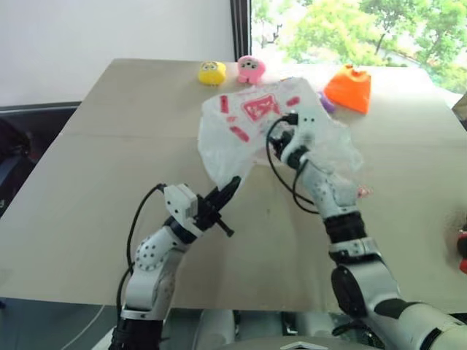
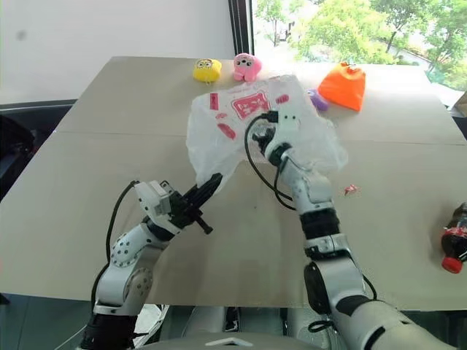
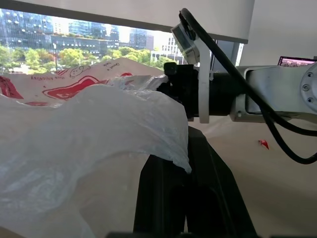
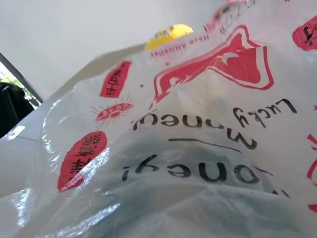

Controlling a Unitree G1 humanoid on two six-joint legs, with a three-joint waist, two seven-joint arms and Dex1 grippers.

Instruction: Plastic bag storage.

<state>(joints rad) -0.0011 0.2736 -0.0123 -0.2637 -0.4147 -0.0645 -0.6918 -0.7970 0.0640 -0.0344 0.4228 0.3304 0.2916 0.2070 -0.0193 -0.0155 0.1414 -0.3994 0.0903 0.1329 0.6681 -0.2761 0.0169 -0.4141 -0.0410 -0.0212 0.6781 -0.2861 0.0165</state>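
Left gripper (image 1: 225,191), fingers closed, pinches the lower corner of the bag (image 1: 248,127), which hangs stretched above the table (image 1: 87,189) between both arms. Right gripper (image 1: 292,138) sits against the bag's upper part; whether its fingers are apart or gripping film cannot be told. Thin, light and crinkly, the film will likely slip and billow; gathered folds or the handles should give the surest hold.
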